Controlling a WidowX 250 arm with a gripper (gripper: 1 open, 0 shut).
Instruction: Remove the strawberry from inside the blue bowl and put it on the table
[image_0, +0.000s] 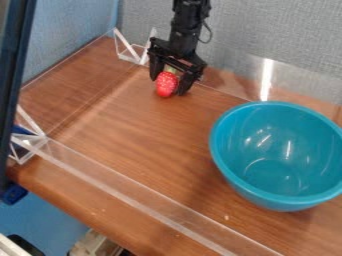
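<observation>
Camera view, one shot, looking across the reddish-brown wood-grain tabletop with its low clear acrylic walls.

Landmark: the large glossy teal-blue plastic bowl, sitting at the right of the table. I see nothing inside it.

The small red speckled strawberry toy is well apart from the bowl, off to its upper left, down on the wood near the back wall. So the carry is not done; I judge the step in hand to be the grasp.

The black gripper comes almost straight down over the berry, on the same far-left side of the bowl. Its fingers stand on either side of the strawberry. I read them as closed on it, though at this size I cannot make out the pads on the toy.

Next move, as I judge it: lift the berry straight up and clear, no sideways drift, so the fingers keep hold of it. Risk is small: a rounded toy could tip or roll toward the back wall if clipped.
</observation>
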